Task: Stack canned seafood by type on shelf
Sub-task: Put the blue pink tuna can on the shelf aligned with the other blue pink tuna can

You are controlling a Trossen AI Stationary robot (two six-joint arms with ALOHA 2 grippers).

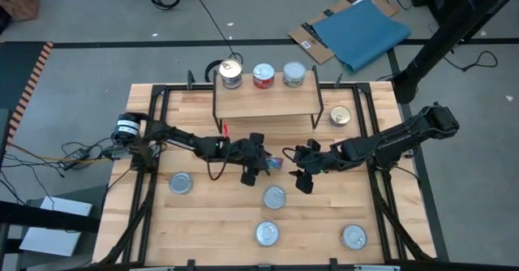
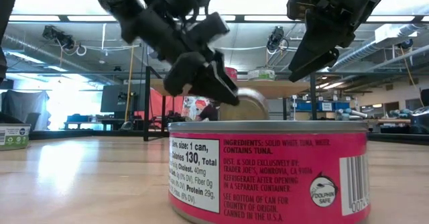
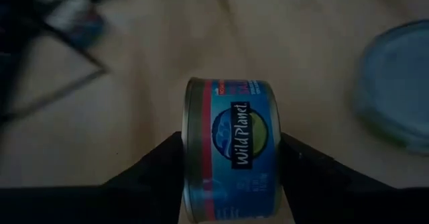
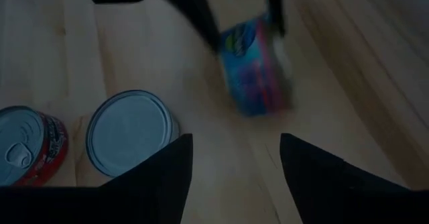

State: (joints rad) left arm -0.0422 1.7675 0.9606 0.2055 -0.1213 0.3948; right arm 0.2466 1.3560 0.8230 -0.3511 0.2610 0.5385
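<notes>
The left pincer grips a rigid, slick blue-labelled tin across its flat ends, six o'clock of the shelf; the right pincer gapes empty.

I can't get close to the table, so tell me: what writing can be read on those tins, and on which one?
"Wild Planet": blue tin between the left gripper's fingers.
"INGREDIENTS: SOLID WHITE TUNA, WATER. CONTAINS TUNA.": pink tin nearest the low camera.
"Calories 130", "Protein 29g": same pink tin.
"TRADER JOE'S", "DOLPHIN SAFE": same pink tin.
Labels on the tins on the shelf: too small to read.
</notes>
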